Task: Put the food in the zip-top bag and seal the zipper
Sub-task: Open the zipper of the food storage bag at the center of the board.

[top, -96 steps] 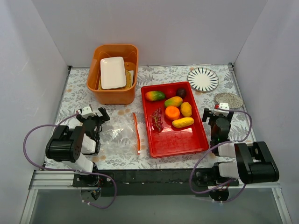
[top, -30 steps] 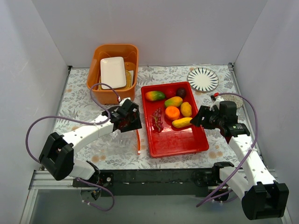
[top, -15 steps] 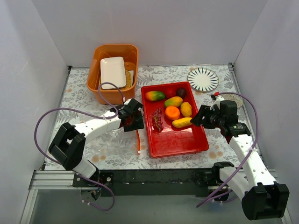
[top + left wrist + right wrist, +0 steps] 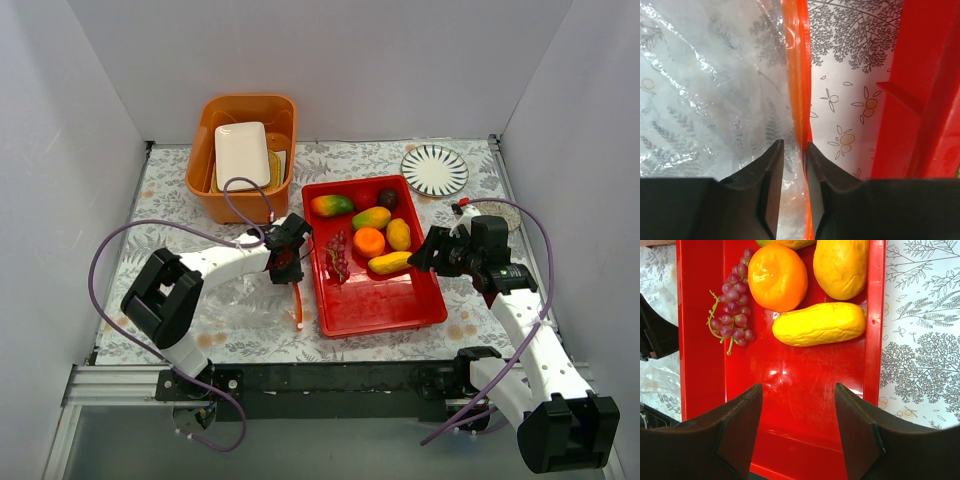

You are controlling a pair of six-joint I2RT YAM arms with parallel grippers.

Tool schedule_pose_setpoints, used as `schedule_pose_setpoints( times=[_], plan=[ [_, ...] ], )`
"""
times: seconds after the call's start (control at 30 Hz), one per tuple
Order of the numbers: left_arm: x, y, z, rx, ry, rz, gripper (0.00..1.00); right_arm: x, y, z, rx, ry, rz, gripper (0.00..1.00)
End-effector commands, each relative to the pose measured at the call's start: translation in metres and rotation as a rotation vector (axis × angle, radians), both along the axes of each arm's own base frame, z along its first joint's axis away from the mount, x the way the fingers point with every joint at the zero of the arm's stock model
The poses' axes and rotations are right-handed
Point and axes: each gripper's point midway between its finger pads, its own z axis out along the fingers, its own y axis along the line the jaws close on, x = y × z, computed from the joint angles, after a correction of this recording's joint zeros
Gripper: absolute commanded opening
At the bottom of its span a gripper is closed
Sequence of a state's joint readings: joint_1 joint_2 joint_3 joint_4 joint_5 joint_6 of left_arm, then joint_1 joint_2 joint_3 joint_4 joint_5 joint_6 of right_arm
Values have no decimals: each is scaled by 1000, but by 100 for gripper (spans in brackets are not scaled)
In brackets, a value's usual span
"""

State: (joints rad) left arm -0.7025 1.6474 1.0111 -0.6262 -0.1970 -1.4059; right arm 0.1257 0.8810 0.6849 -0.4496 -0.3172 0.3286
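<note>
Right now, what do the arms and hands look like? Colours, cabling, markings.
Both arms are white links with black joint blocks: left arm, right arm. A purple cable loops along each. The left hand and right hand are black; their fingers are matt black wedges. A small red dot marks the right wrist.

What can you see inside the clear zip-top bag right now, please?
Only the patterned tablecloth shows through the zip-top bag; the toy fruits lie in the red tray. The part beneath the left tool is hidden.
</note>
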Motion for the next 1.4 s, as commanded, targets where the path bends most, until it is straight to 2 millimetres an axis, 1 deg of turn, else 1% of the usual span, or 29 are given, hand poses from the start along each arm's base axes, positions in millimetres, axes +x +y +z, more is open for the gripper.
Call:
schedule_pose_setpoints(
  times=[0.0,0.03,0.13,0.17,0.3,0.4,0.43,0.5,0.53,0.6,0.63,0.7,0.73,0.77,0.8,0.83,0.87,0.9,0.93,1.0,1.03,1.07,1.1,1.13,1.17,1.2,1.23,1.3,1.37],
  plan=[
    [14,-5,26,-14,-77,-1,22,6,4,24,9,-68,25,66],
    [14,-5,30,-26,-86,2,13,6,4,24,14,-66,25,66],
    [12,-4,37,-35,-98,5,3,2,7,23,29,-58,36,66],
    [12,-3,43,-45,-111,6,0,2,7,24,35,-60,35,66],
    [12,1,61,-61,-157,10,0,1,14,27,66,-63,62,65],
    [6,8,74,-64,-174,15,0,-1,24,32,124,-61,103,62],
    [6,11,79,-65,-188,21,0,-2,32,38,161,-77,141,61],
    [2,14,91,-92,-219,16,0,-3,39,42,206,-75,158,61],
    [-1,13,95,-111,-225,3,0,-3,47,50,233,-103,195,61],
    [-5,12,101,-136,-237,-17,0,-4,56,56,258,-115,219,61],
    [-7,12,109,-157,-253,-22,0,-7,66,59,275,-110,249,61],
    [-9,10,113,-184,-271,-43,0,-5,79,65,285,-127,283,61],
    [-10,10,118,-198,-286,-49,0,-11,93,65,282,-116,314,61],
    [-10,9,120,-208,-288,-59,0,-11,102,67,281,-123,333,61],
    [-10,7,120,-216,-292,-68,0,-10,111,61,277,-96,344,61],
    [-11,8,120,-215,-293,-70,0,-16,126,63,284,-91,382,61],
    [-11,7,120,-215,-293,-70,0,-16,135,65,295,-93,399,60],
    [-12,7,119,-218,-288,-73,0,-15,144,60,294,-74,413,60],
    [-13,7,118,-218,-285,-74,0,-18,155,62,296,-78,435,59],
    [-14,6,118,-228,-283,-76,0,-15,168,61,297,-76,452,59],
    [-15,6,118,-232,-282,-76,0,-18,177,62,299,-76,477,57],
    [-16,6,119,-240,-285,-72,0,-16,184,69,307,-88,486,57],
    [-16,5,120,-248,-289,-74,0,-14,192,65,305,-69,500,57],
    [-16,5,120,-252,-290,-76,0,-20,202,64,303,-58,533,57],
    [-16,5,121,-254,-292,-76,0,-17,210,72,306,-75,544,56],
    [-17,5,122,-259,-294,-78,0,-14,217,62,292,-47,548,56],
    [-17,5,123,-261,-296,-76,0,-15,228,66,302,-66,571,55],
    [-18,5,126,-268,-299,-77,0,-12,242,62,298,-52,587,54],
    [-19,4,128,-275,-301,-78,0,-14,254,61,299,-52,607,54]
  ],
)
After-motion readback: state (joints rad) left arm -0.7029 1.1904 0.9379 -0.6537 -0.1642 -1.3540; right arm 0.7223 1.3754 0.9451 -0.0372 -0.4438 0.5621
